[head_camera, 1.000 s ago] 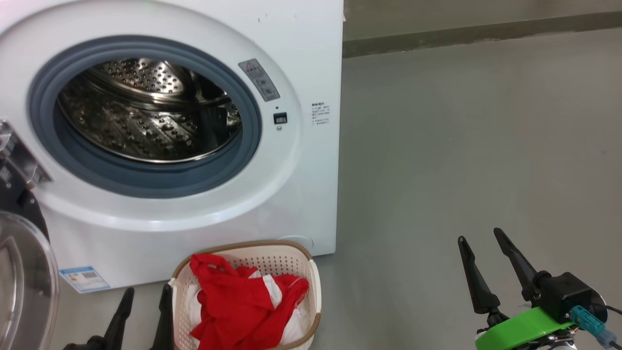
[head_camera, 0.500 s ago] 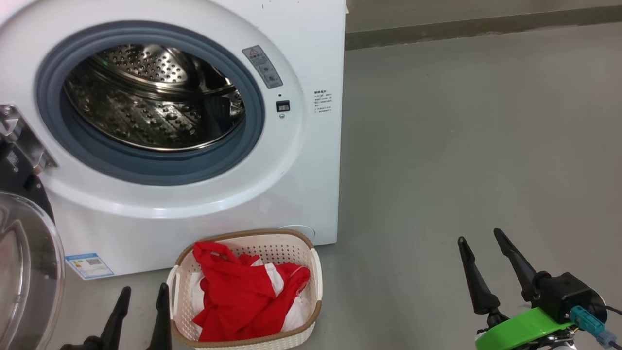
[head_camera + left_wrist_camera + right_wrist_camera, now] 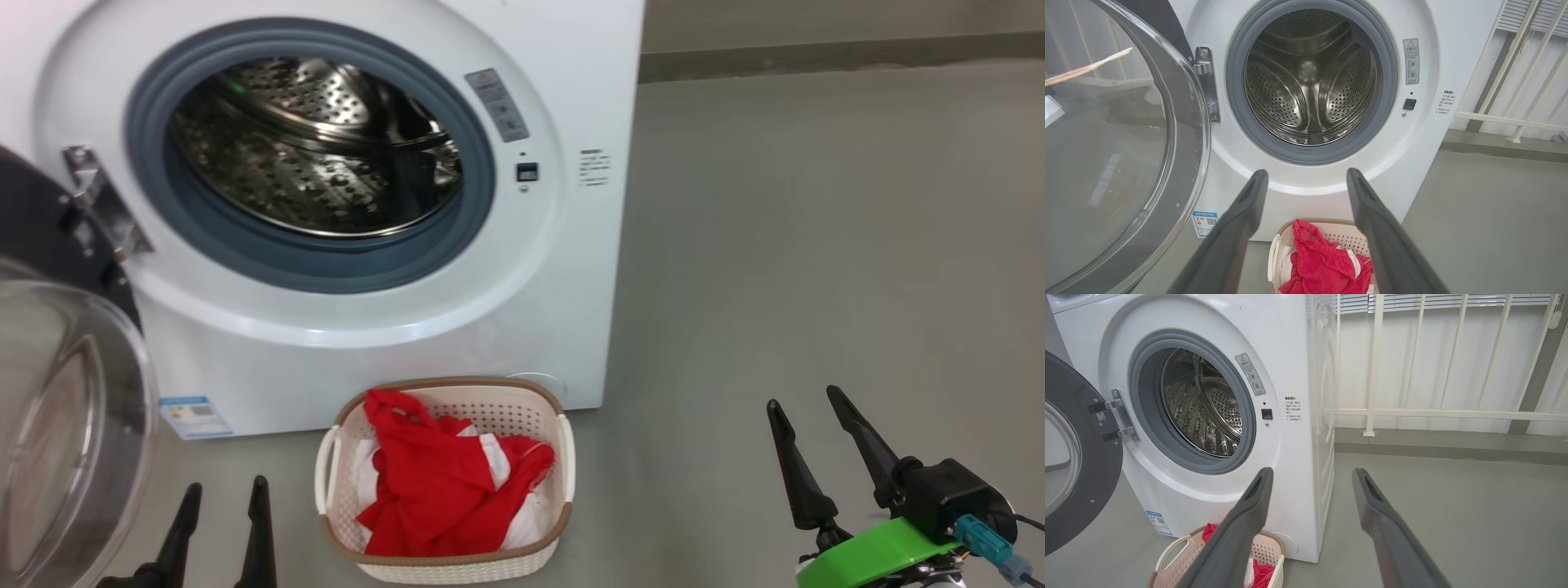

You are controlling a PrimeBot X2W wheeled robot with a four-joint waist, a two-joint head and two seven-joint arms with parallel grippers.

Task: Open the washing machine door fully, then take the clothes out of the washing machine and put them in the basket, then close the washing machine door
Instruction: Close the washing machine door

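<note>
The head camera has swung left over the last second, so the whole scene slides right across the head view and more of the door comes in. The things themselves sit where they were. The big white front-loading washing machine (image 3: 571, 245) shows its perforated steel drum (image 3: 318, 163) bare, with no fabric to be seen inside. Its large round door (image 3: 65, 408), glossy black rim and bulging clear glass bowl, hangs wide open on the left-hand hinge (image 3: 102, 208).

Down on the grey floor (image 3: 816, 245), just in front of the machine, the small cream-white perforated plastic basket (image 3: 457, 567) with the brown woven-look rim holds the bright red clothes (image 3: 441, 490) with white panels, heaped inside. The left pincer (image 3: 228, 484) hovers just left of the basket, fingers spread and empty. The right pincer (image 3: 802, 398) is well off to the right, also spread and empty.

Unloading looks done, so closing is the step in hand. The next move calls for a pincer to get behind the door's free edge, swing it across and press until the latch catches.
</note>
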